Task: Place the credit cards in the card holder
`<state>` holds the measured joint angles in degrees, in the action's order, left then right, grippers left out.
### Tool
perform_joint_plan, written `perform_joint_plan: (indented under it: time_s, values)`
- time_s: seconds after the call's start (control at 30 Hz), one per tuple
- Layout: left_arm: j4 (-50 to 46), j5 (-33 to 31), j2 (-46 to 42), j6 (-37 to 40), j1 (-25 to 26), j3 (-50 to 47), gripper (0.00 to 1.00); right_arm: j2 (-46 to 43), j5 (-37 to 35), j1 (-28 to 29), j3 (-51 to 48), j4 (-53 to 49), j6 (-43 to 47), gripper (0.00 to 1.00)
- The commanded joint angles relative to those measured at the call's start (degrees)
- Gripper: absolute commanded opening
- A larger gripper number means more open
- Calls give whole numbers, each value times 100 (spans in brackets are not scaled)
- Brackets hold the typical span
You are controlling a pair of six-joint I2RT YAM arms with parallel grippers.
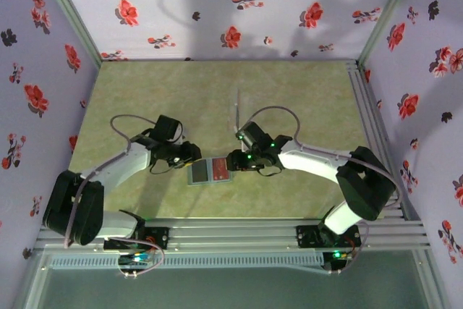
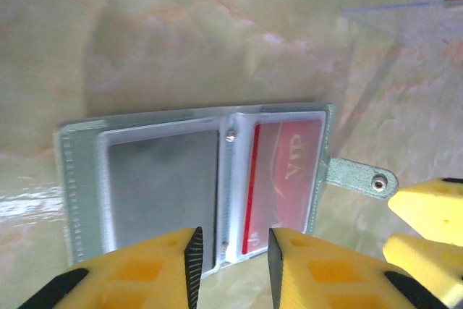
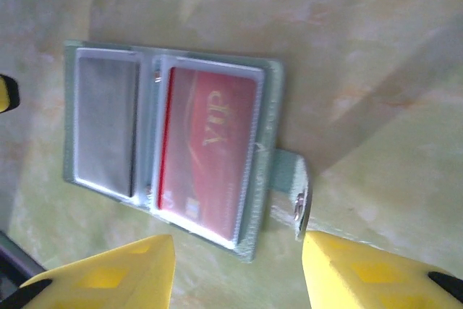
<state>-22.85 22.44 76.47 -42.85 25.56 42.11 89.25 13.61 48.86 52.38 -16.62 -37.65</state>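
the card holder [image 1: 208,171] lies open on the bench [image 1: 217,92] between the two arms, with a red card [image 3: 210,142] in the clear pocket on its tab side. the left fingers [image 2: 173,258] stand apart at its edge, holding nothing. the right fingers [image 3: 137,265] gape wider, also empty.

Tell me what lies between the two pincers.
The open card holder, holding a red card, lies between the left pincer and the right pincer, shown in the top view.

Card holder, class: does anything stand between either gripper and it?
Nothing visible does. The card holder lies open on the table, a red card in its sleeve; the left gripper and right gripper hang open at its edges.
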Motion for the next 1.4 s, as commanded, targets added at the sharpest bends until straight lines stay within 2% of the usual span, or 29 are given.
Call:
perform_joint_plan:
  time_s: [0.0,0.17,0.3,0.5,0.63,0.73,1.13,1.2,1.37]
  values:
    - [-340,-84,-188,256,-247,-246,34,137,119,229,220,137,-202,50]
    - [-178,-114,-293,247,-467,-525,43,619,-75,355,544,-157,-241,51]
    - [-96,-7,-108,245,-508,-624,43,967,-105,352,685,-236,-256,42]
    - [108,198,76,214,-508,-759,43,1207,-256,344,668,-291,-251,44]
    - [376,272,79,154,-499,-903,33,1209,-247,346,605,-219,-252,46]
    - [387,300,161,183,-497,-897,27,1178,-179,346,511,-56,-310,36]
    - [544,409,480,268,-499,-865,18,1022,-219,341,438,31,-367,26]
    - [519,426,525,267,-497,-842,18,992,-285,335,476,-76,-357,26]
    - [564,408,527,284,-498,-887,17,843,-441,339,539,-258,-294,37]
